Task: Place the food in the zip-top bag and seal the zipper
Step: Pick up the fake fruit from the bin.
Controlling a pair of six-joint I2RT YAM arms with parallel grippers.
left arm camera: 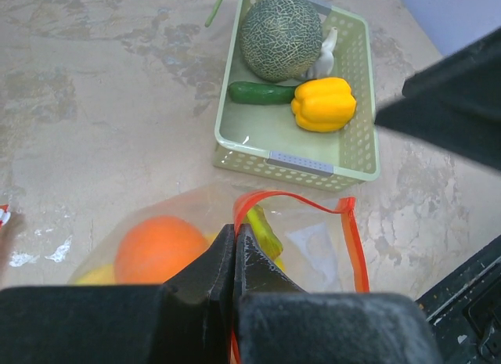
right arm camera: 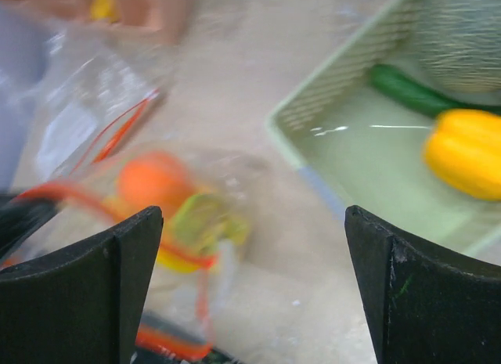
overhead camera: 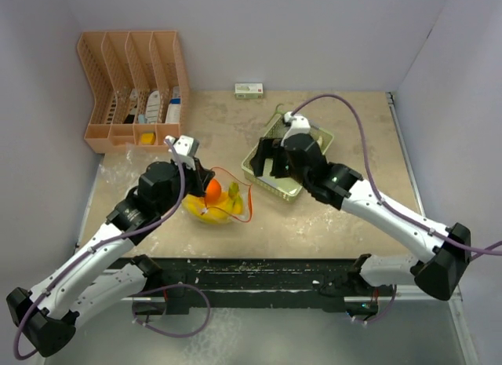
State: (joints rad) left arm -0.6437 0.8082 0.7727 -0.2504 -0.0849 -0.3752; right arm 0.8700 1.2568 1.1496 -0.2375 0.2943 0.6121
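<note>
Currently, mid-filling, the left gripper (left arm camera: 235,258) clenches the rim of the clear red-zippered plastic bag (left arm camera: 317,243), which contains a round orange (left arm camera: 160,246) and yellow banana bunch (overhead camera: 229,204) beside the pale green mesh basket (left arm camera: 297,162), whose netted grey-green melon (left arm camera: 280,37) the released right gripper (right arm camera: 250,223) should next straddle.
</note>
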